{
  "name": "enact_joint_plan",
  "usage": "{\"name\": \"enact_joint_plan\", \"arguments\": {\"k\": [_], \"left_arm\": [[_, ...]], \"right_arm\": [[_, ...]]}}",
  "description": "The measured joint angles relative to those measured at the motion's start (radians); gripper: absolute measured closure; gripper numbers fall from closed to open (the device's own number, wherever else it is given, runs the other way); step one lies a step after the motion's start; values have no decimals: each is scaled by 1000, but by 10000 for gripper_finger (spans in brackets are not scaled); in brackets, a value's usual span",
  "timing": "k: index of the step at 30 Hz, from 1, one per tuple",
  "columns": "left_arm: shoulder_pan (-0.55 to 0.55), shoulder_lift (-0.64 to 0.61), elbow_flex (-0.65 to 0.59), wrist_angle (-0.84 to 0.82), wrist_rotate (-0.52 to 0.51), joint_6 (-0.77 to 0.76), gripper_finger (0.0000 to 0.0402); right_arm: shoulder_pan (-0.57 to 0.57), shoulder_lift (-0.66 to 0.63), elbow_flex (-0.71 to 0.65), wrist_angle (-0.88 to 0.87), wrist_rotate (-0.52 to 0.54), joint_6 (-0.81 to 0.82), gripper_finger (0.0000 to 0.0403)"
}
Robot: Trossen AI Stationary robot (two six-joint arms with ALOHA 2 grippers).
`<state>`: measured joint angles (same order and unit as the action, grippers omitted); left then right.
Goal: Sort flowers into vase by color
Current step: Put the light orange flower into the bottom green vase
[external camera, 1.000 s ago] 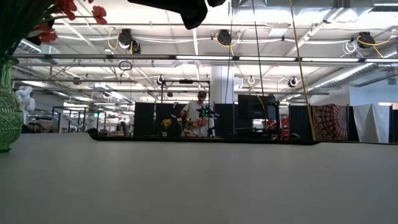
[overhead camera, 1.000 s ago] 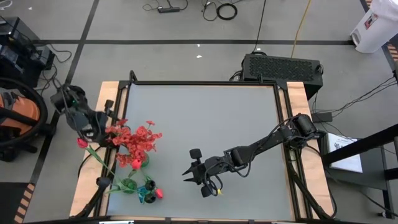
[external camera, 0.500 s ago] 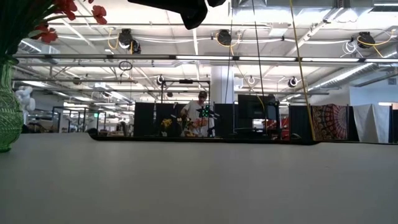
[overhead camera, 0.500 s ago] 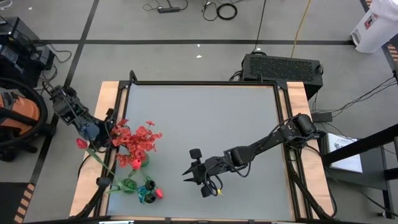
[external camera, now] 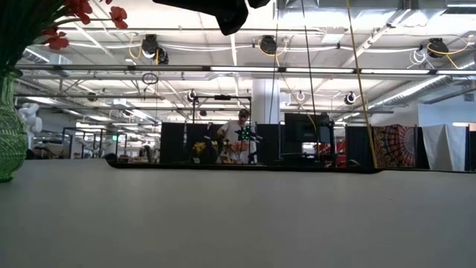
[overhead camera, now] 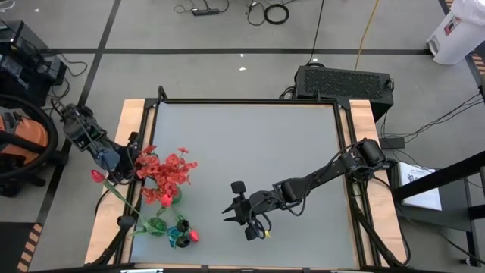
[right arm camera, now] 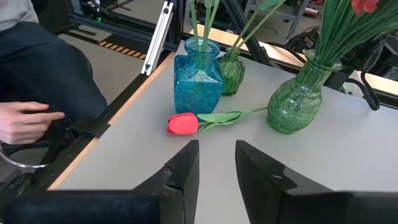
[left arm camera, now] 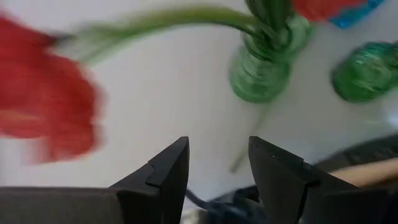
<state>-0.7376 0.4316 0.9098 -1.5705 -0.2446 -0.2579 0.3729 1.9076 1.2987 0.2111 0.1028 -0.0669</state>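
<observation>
Now the left gripper [overhead camera: 114, 161], part open and empty, hovers at the frame's left edge beside the red blooms [overhead camera: 168, 173]. Lower centre, the right gripper [overhead camera: 236, 212], also part open and empty, faces three vases: blue [right arm camera: 197, 83], small green [right arm camera: 231, 72], large green [right arm camera: 300, 101]. One tulip [right arm camera: 184, 123] lies before them.

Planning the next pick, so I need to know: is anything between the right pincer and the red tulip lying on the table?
Nothing visible. In the right wrist view, bare tabletop lies between the right pincer and the tulip. The blue vase and green vases stand beyond it.
</observation>
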Motion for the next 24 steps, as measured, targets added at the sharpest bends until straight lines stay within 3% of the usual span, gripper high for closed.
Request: {"name": "enact_joint_plan", "arguments": {"k": [8, 16, 24], "left_arm": [[0, 0, 165, 0, -138, 58, 228], [0, -16, 340, 0, -142, 57, 228], [0, -47, 354, -1, -130, 55, 228]], "right_arm": [[0, 0, 0, 0, 0, 0, 307], [0, 0, 0, 0, 0, 0, 307], [0, 0, 0, 0, 0, 0, 307]]}}
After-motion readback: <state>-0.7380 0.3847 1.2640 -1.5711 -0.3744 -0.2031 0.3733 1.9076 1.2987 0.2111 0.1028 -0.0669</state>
